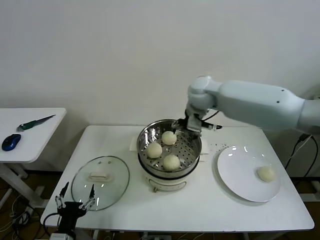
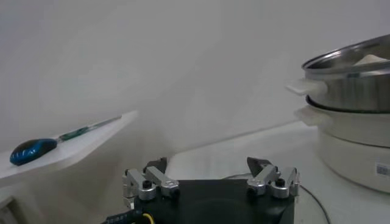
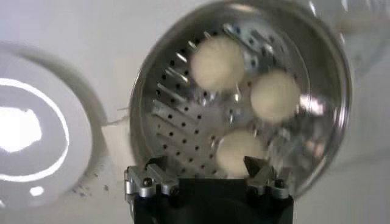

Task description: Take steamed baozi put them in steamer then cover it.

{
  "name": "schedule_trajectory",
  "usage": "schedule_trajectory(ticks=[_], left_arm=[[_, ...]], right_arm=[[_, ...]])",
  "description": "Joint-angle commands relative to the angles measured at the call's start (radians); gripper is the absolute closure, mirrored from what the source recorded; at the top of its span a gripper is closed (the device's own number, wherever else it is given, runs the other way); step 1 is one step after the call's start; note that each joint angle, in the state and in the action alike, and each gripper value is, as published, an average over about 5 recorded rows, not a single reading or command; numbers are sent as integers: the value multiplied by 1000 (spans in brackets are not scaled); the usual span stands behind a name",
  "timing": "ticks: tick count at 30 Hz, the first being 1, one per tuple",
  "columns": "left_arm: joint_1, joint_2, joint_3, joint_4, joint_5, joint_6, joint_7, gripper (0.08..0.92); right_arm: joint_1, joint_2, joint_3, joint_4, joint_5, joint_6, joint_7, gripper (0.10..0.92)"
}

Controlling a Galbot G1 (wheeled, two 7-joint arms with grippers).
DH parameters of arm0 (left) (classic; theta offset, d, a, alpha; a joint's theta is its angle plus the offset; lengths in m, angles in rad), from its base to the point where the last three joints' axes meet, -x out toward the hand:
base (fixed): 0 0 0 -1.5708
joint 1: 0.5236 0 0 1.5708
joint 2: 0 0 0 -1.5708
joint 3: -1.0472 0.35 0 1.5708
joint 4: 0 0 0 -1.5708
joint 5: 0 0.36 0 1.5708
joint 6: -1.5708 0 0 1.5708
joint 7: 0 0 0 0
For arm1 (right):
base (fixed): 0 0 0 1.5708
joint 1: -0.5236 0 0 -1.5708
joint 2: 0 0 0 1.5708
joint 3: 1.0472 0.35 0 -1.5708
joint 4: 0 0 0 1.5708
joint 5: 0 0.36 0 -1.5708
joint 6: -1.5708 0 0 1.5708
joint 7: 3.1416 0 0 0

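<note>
Steamer (image 1: 170,150) holds three baozi (image 1: 171,161); fourth baozi (image 1: 266,173) on plate (image 1: 235,170) just beside it. Right gripper (image 1: 186,126) over steamer's far rim, fingers spread, empty. Left gripper (image 1: 75,203) above the table on the near side of the cover (image 1: 100,182), fingers spread.

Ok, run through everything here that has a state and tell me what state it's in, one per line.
steamer: uncovered, three baozi on its tray
baozi on the plate: not yet moved
cover: off, lying flat on the table left of the steamer
plate: holds one baozi
right gripper: open, empty, over the steamer's far rim
left gripper: open, empty, above the table's near-left corner
</note>
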Motion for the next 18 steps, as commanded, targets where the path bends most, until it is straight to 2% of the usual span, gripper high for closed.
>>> schedule_trajectory(ticks=[1,8,18], left_arm=[[-3,-6,7,-5,1,3,-1,177],[0,-8,9,-15,5,7,4,177],[11,-18,8,-19,18,10,6,177]], right_arm=[[-151,-322,114,-71,122,-311,-28,203],[-530,-455,441,-152,-11,-270,-107,203],[-833,-414,743,-349,-189,-175,-129,203]])
